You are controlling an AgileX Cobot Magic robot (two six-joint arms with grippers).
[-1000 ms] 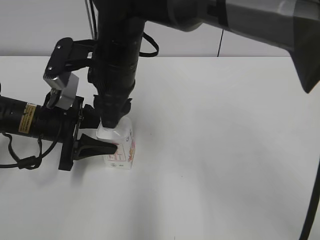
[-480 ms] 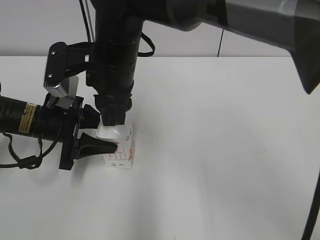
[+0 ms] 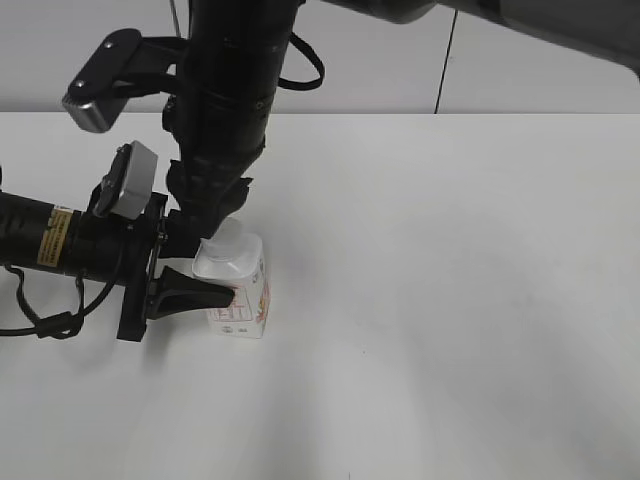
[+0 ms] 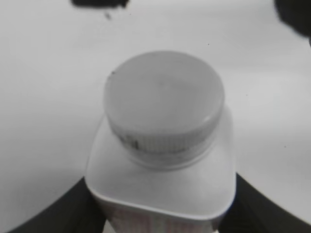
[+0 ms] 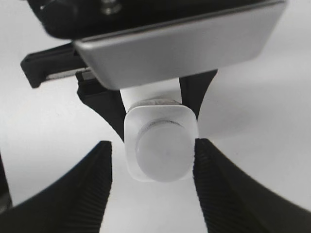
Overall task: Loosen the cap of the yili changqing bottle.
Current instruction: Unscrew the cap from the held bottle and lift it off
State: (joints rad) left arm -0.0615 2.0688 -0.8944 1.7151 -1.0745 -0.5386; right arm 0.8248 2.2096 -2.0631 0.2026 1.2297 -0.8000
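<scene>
The right gripper (image 5: 151,167) has let go of the cap (image 5: 162,153) and risen; its jaws now stand apart on either side, above it. The left gripper (image 3: 205,285) still clamps the yili changqing bottle (image 3: 240,298) upright between its jaws.

Robot test bench in a lab-like room

A bare white table (image 3: 450,330) runs back to a plain pale wall (image 3: 520,75), with black cables (image 3: 441,70) hanging down it behind the arms. Nothing domestic shows: below the right gripper's fingers (image 5: 92,189) stands one small bottle (image 3: 243,295), the left gripper's fingers (image 3: 195,293) on either side of it.
</scene>
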